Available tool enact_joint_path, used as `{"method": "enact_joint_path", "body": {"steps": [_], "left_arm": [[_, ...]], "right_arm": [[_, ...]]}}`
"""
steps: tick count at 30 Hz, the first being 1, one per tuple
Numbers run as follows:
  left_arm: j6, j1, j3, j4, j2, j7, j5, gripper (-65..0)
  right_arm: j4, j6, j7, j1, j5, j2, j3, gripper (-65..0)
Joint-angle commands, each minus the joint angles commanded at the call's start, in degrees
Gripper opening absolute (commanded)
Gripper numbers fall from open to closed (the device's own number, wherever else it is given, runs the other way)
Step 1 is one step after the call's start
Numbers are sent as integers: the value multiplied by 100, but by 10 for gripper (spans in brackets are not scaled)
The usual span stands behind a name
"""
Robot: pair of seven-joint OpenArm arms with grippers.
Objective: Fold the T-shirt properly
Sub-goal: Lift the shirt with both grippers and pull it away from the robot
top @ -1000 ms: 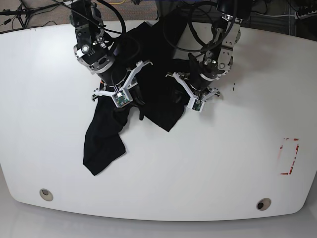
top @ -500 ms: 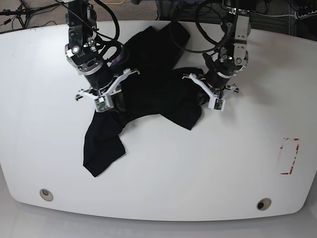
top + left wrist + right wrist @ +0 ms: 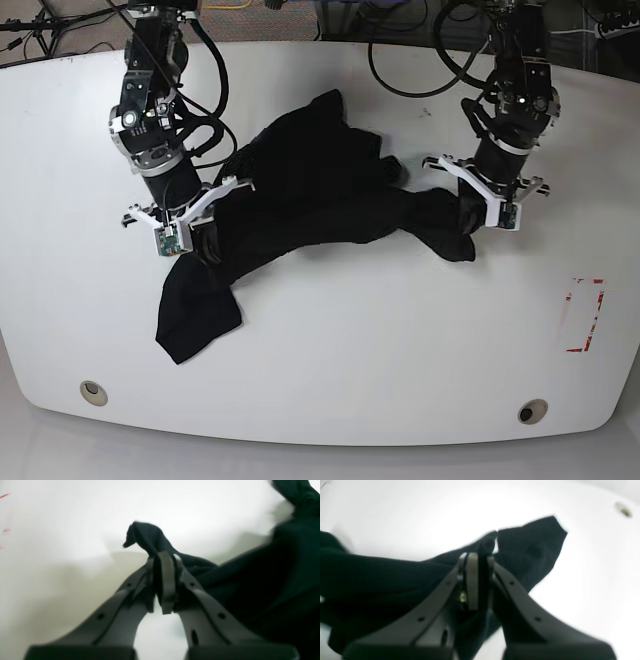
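Your left gripper (image 3: 484, 215) and right gripper (image 3: 190, 237), both clamping large black soft cloth T-shirt (image 3: 310, 195), are pulling apart toward 3 and 9 o'clock; shirt is stretching across white table (image 3: 400, 340), spreading for folding.

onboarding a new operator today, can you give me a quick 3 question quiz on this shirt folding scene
1. True or false: both grippers are shut on the T-shirt.
2. Multiple choice: in the base view, the red tape mark on the table lies
A. under the shirt
B. near the right edge, clear of the shirt
C. between the two arms
3. Fill in: the cloth between the left gripper and the right gripper runs ______ the table, not bunched in one heap.

Key: 1 true; 2 B; 3 across
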Motion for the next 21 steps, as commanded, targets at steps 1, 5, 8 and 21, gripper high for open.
{"method": "enact_joint_path", "body": {"steps": [1,5,8,21], "left_arm": [[0,-70,-9,26,0,9,0,-650],[0,-457,-79,53,-18,18,0,-650],[0,-870,-255,26,-18,70,9,-650],[0,-3200,-835,9,-229,1284,35,-650]], "right_arm": [[0,0,0,88,0,0,0,-650],[0,0,0,519,0,0,-9,-650],[0,0,0,941,9,0,-18,-650],[-176,9,-413,2848,-35,62,-26,-650]]}}
